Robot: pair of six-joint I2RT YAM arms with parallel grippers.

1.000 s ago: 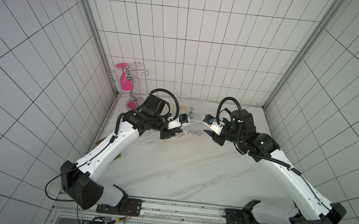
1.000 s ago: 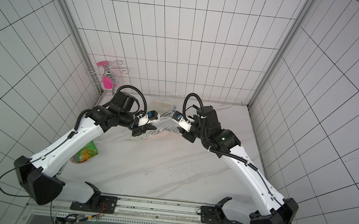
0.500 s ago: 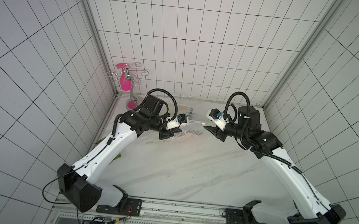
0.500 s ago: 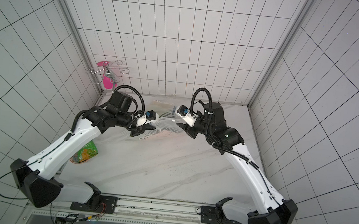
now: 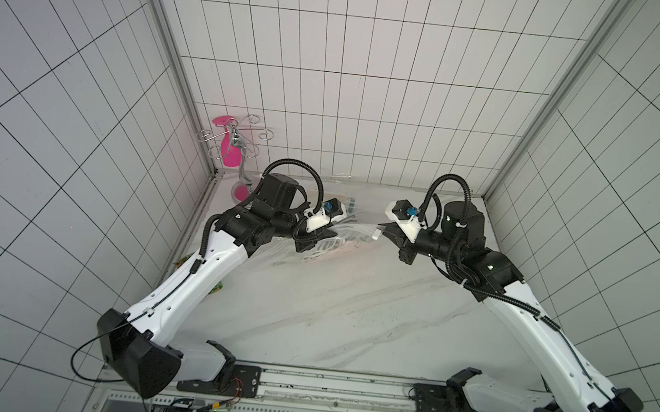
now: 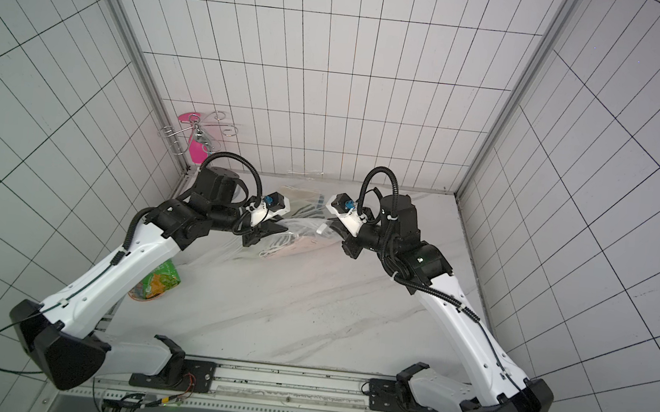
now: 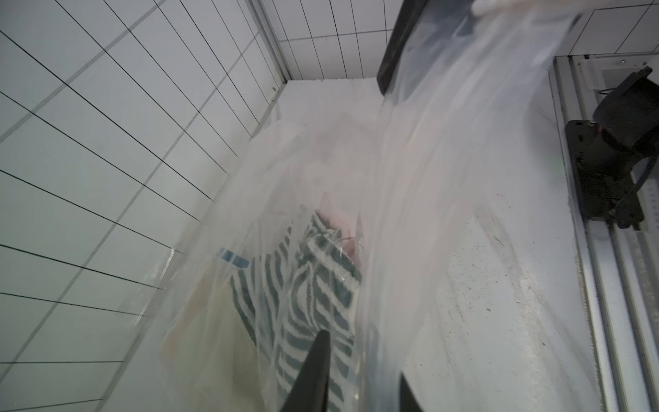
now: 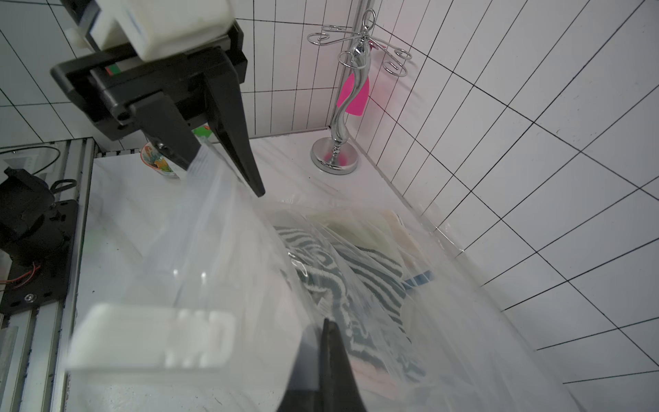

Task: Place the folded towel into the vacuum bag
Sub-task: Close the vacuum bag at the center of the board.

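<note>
The clear vacuum bag (image 5: 352, 240) lies crumpled at the back of the table between both arms. The folded towel (image 7: 303, 285), striped dark green and white, sits inside it and shows through the plastic (image 8: 356, 271). My left gripper (image 7: 362, 356) is open, with the bag's zip edge running between its fingers (image 8: 249, 164). In a top view the left gripper (image 6: 282, 225) sits at the bag's left end. My right gripper (image 8: 326, 321) is shut on the bag's film beside the white slider clip (image 8: 153, 335). In a top view, clip (image 5: 377, 233) and right gripper (image 5: 385, 231) are at the bag's right end.
A chrome stand (image 5: 241, 156) with a pink piece stands in the back left corner. A green and orange snack packet (image 6: 155, 282) lies by the left wall, under my left arm. Tiled walls close in three sides. A metal rail (image 5: 322, 381) runs along the front.
My right gripper has shut on the bag's edge by the clip, and its wrist has swung to the right. My left gripper's jaws have parted.
</note>
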